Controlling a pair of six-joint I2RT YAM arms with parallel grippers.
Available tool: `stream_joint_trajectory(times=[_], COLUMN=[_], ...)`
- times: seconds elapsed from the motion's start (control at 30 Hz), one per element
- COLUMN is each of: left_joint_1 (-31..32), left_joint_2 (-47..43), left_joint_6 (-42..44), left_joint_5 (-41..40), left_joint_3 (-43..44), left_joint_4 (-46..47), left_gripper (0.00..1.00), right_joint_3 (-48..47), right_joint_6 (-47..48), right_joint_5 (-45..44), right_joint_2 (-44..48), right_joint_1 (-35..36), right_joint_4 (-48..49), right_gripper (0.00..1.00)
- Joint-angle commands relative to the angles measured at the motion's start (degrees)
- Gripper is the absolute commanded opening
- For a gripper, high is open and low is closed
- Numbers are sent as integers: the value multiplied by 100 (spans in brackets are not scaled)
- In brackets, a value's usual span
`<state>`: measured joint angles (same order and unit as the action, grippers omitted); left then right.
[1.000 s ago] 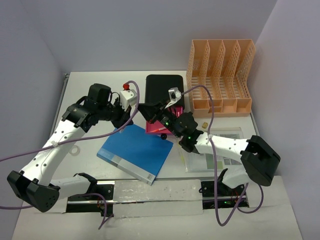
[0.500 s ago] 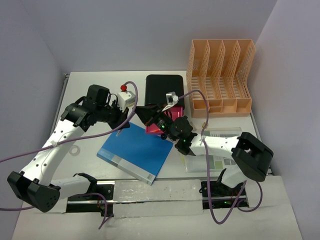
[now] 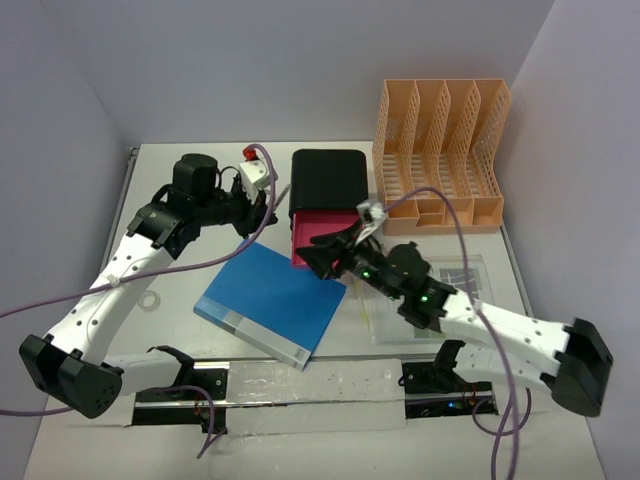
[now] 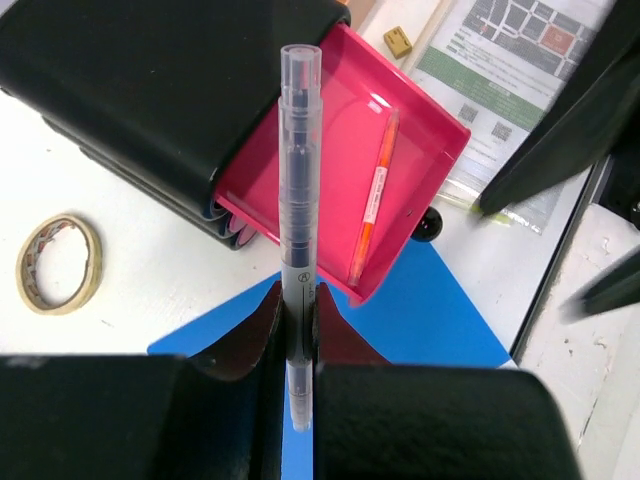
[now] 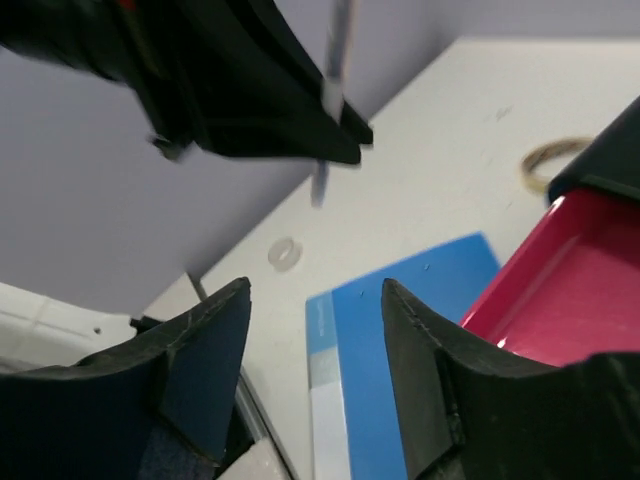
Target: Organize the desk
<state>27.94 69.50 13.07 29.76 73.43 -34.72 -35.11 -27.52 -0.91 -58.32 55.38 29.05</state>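
Withdrawing right tool [image 3: 322, 257], jaws newly apart

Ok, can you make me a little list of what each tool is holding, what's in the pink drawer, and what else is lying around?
Left tool: shut on a clear pen
Right tool: open, holding nothing
Pink drawer: pulled out of the black box
Inside the drawer: one orange pen
Also on the desk: blue folder, tape roll, orange file rack
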Motion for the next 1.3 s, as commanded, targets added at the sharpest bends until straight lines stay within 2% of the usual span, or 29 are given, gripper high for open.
stream_joint_trajectory(times=[0.0,0.13,0.27,0.5,0.67,0.77,0.9,0.93,1.07,1.27], left_joint_1=[115,410,1284,2013,2233,2233,2268,2268,2268,2260], left_joint_2=[370,1070,1859,2973,3096,3052,3144,3157,3068,2828], left_joint_6=[59,108,487,943,1031,1136,1224,1275,1303,1103], left_joint_5=[210,127,-867,-1935,-2308,-2624,-2805,-2792,-2872,-2950], left_joint_3=[517,1052,1745,2136,2080,1860,1782,1789,1727,1894], left_joint_4=[319,144,-149,-250,-185,17,7,-51,-79,-258], left_gripper=[0,0,2,11,12,18,30,37,46,49], right_joint_3=[84,191,242,329,294,238,126,68,-73,-343], right_joint_6=[397,385,265,216,273,352,423,372,254,16], right_joint_5=[-603,-1348,-2001,-2207,-2185,-2161,-2160,-2244,-2418,-2355], right_joint_2=[1120,2120,2712,3058,3019,3001,2940,2889,2692,2399], right_joint_1=[-142,-320,-449,-471,-476,-476,-482,-476,-484,-485], right_joint_4=[-1112,-2003,-2816,-3059,-3098,-3123,-3253,-3324,-3706,-4359], right_gripper=[63,65,66,65,65,65,67,69,76,79])
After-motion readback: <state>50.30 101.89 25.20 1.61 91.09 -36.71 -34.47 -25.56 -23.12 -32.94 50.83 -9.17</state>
